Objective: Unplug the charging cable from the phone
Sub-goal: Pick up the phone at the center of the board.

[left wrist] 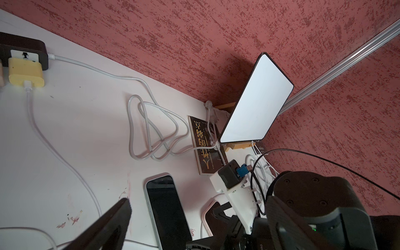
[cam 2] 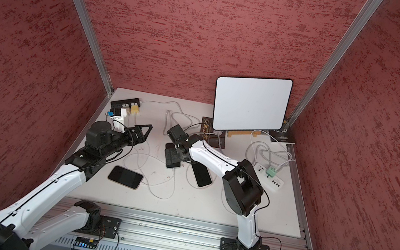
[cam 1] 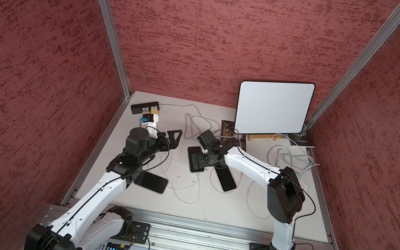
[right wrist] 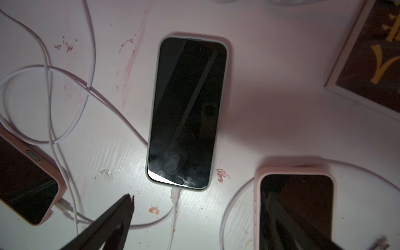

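**Right claw spread wide above the grey-cased phone, cable plugged in**

Rough red walls (cam 1: 209, 35) with a darker, streaky stipple close in the cell on three sides, and ribbed aluminium posts (cam 1: 106, 20) run up the corners. The table (cam 1: 219, 212) is a flat matte white slab, scuffed here and there with reddish smudges (right wrist: 221, 174). At its far right a smooth white panel (cam 1: 273, 106) with rounded corners and a thin black rim leans tilted on a wooden stand. Both arms have glossy white shells and black joint housings. The left arm (cam 1: 104, 186) reaches toward the far left, and the right arm (cam 1: 250, 165) bends in toward the middle.

The left gripper (cam 1: 172, 139) has black fingers braced into triangles. It hangs over bare table with its jaws apart and nothing between them. The right gripper (right wrist: 199, 197) is directly above the grey-cased phone (right wrist: 186, 112), its two dark, wedge-shaped fingers (right wrist: 108, 227) spread wide to either side and clamping nothing.

That phone is a rounded rectangle lying flat near the table's centre, its glossy black screen up and smeared with fingerprints, in a soft-looking pale grey case. It lies between a pink-cased phone (right wrist: 307, 190) and a third phone (right wrist: 23, 179), and is mostly hidden beneath the gripper in both top views. Beside the stand lies a dark book (left wrist: 205, 147) with gold characters. A black power strip (cam 1: 145, 106) at the far left carries a blocky yellow adapter (left wrist: 26, 73).

The charging cable (right wrist: 173, 227) is thin, round and white, and its small plug (right wrist: 175, 193) is seated in the phone's end that faces the arms' bases.
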Motion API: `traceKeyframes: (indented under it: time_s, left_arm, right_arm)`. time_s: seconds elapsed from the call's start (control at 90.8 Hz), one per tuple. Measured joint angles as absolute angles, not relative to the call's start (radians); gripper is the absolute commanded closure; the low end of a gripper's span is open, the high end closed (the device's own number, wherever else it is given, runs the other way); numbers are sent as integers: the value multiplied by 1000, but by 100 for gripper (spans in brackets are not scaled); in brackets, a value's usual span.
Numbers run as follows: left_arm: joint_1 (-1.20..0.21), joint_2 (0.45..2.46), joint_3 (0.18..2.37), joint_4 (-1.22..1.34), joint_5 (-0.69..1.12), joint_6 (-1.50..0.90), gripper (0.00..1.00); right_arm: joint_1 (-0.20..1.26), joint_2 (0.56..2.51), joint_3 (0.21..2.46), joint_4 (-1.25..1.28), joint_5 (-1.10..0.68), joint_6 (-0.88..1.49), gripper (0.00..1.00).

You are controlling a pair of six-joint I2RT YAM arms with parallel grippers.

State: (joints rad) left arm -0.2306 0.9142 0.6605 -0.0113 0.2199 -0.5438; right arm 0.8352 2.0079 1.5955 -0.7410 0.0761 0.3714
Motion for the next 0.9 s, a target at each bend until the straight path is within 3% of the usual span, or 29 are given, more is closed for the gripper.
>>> traceKeyframes:
  time_s: [0.904]
  left_arm:
    - [-229,908,661,-30,204,-544,0]
  right_arm:
    - [887,2248,1772,-715,166,388,1]
